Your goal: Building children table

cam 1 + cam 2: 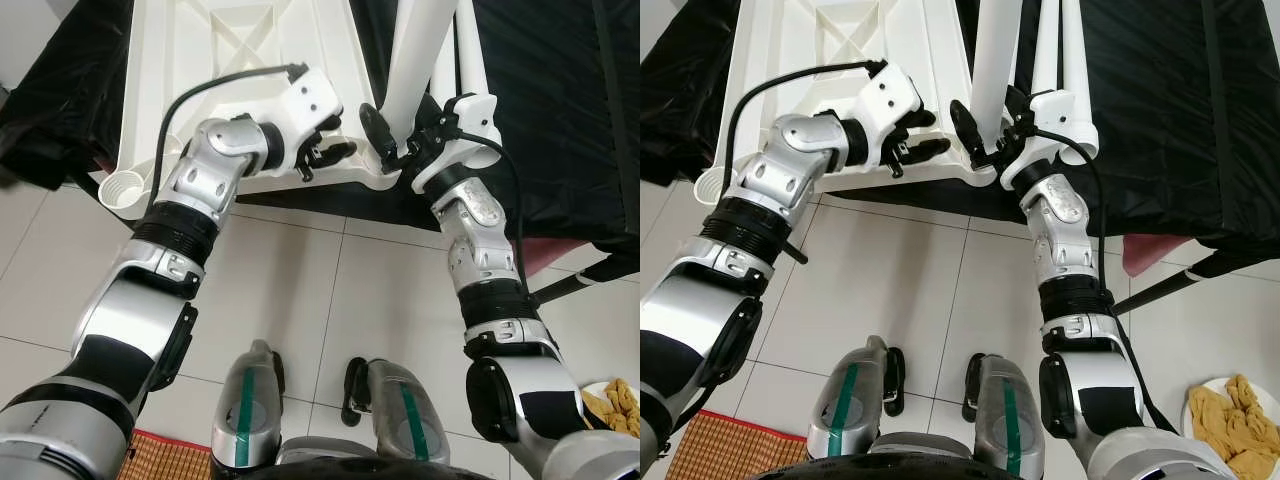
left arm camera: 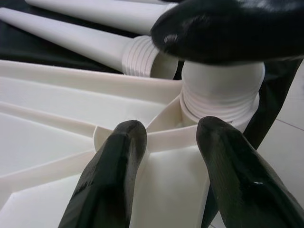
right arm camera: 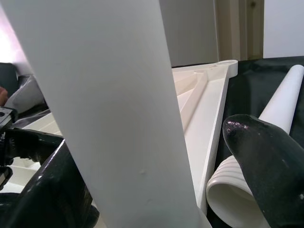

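Note:
A white plastic tabletop point(image 1: 230, 50) lies upside down on a black cloth. At its near right corner a white leg point(image 1: 415, 50) stands upright, its threaded end point(image 2: 221, 95) set in the corner socket. My right gripper point(image 1: 405, 130) is open around this leg just above the socket, one black finger on each side. My left gripper point(image 1: 325, 150) is open at the tabletop's near edge, left of that corner, its fingers point(image 2: 114, 175) straddling a raised rib. More loose white legs point(image 2: 71, 38) lie on the cloth past the corner.
The black cloth point(image 1: 1180, 120) covers the surface to the right. A pink object point(image 1: 1145, 250) and a black bar point(image 1: 1170, 285) stick out below its edge. On the tiled floor are a plate of yellow pieces point(image 1: 1230, 410) and a woven mat point(image 1: 730, 440).

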`<state>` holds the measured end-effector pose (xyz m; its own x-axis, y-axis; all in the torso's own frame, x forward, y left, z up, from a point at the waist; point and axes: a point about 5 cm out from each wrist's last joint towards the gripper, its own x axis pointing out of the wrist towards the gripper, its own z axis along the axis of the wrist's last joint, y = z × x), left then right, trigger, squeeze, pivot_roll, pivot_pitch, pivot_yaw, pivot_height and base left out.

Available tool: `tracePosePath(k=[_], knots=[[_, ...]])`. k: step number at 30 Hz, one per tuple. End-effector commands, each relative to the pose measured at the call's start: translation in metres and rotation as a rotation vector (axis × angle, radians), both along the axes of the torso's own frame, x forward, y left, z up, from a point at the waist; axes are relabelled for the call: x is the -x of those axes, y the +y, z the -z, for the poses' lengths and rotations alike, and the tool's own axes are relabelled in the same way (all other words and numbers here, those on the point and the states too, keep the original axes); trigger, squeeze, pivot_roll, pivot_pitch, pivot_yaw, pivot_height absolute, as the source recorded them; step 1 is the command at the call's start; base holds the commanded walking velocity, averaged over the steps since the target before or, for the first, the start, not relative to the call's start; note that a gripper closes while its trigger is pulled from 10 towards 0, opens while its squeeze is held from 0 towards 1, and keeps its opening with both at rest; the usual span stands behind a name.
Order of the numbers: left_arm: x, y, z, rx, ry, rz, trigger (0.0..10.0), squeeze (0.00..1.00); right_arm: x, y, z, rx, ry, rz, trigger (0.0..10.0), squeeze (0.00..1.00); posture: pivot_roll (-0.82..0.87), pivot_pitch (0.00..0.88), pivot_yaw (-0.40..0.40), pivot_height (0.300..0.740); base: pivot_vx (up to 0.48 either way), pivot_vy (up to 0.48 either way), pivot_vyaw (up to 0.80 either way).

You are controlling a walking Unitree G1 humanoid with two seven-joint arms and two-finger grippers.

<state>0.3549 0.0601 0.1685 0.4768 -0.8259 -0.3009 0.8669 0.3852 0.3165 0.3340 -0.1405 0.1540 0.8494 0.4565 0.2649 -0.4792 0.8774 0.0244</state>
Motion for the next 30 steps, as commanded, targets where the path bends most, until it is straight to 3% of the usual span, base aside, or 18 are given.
tracePosePath(k=[1,9,30], knots=[[-0.002,0.004,0.006,-0.028,-0.006,-0.044,10.0,0.00,0.002,-0.002,0.002,-0.005,0.012,-0.005,10.0,0.00,-0.08,0.057,0.070,0.740,0.000,0.000,0.00],[-0.005,0.012,0.005,0.025,0.020,-0.104,10.0,0.00,-0.001,0.001,0.002,0.014,0.012,-0.022,10.0,0.00,-0.11,0.049,0.102,0.740,0.000,0.000,0.00],[-0.011,0.017,0.003,-0.013,-0.036,-0.137,10.0,0.00,-0.005,-0.001,0.001,0.016,0.006,-0.015,10.0,0.00,-0.07,0.000,0.070,0.740,0.000,0.000,0.00]])
